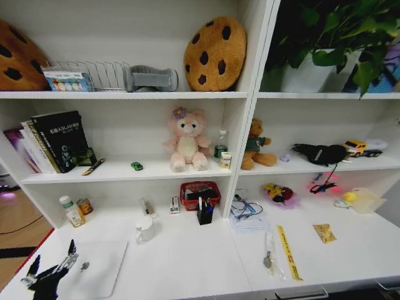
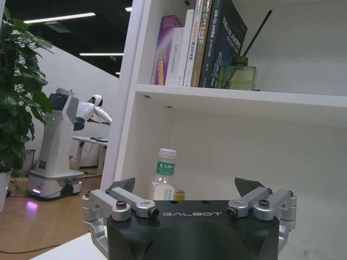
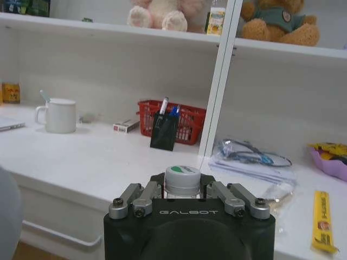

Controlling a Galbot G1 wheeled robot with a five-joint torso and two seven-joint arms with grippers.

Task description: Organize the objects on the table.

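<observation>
On the white table (image 1: 187, 262), the silver laptop (image 1: 103, 265) lies at the front left. My left gripper (image 1: 62, 262) hovers over its near edge. In the left wrist view that gripper (image 2: 186, 187) is open and holds nothing, and a small bottle (image 2: 164, 176) stands beyond it. The green toy car (image 1: 136, 166) sits on the shelf by the pink plush. A blue-capped marker (image 3: 174, 110) stands in the black pen holder (image 1: 204, 213). My right gripper (image 3: 183, 190) is shut on a bottle with a white-and-green cap (image 3: 182, 177) at the table's front edge.
A white mug (image 1: 145, 229) and a red wire basket (image 1: 200, 192) stand mid-table. Small bottles (image 1: 74, 211) are at the back left. Cables and papers (image 1: 249, 214), a yellow strip (image 1: 288, 252) and a snack packet (image 1: 324, 233) lie on the right. Shelves rise behind the table.
</observation>
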